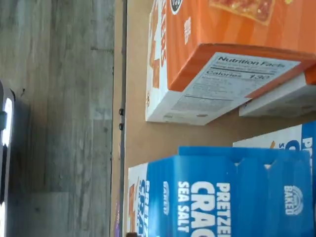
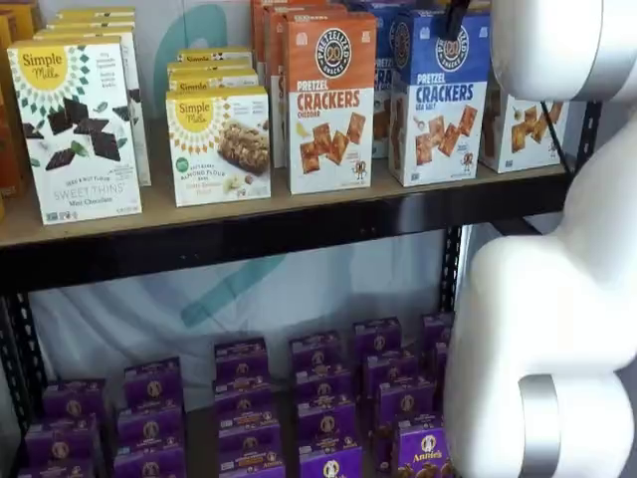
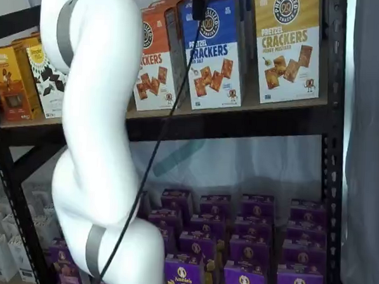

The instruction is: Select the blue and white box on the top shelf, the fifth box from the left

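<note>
The place looked like a mock grocery aisle built for robot trials. A tan wood-board top shelf [image 2: 299, 204] with a thick black metal front rail sat on black perforated metal uprights [image 3: 332, 156]. It carried retail cartons in facing rows, among them a tall blue and white pretzel cracker box [image 2: 440, 100] and, at its 9 o'clock, an orange-topped cheddar cracker carton [image 2: 330, 100]. Small purple snack boxes [image 3: 254, 247] filled the level below. A bulky white robot arm [image 3: 94, 143] stood before the stock.

Grey wood-plank floor [image 1: 59, 98]; pale backdrop [image 2: 299, 289] with teal mark behind black perforated uprights [image 3: 330, 187].
</note>
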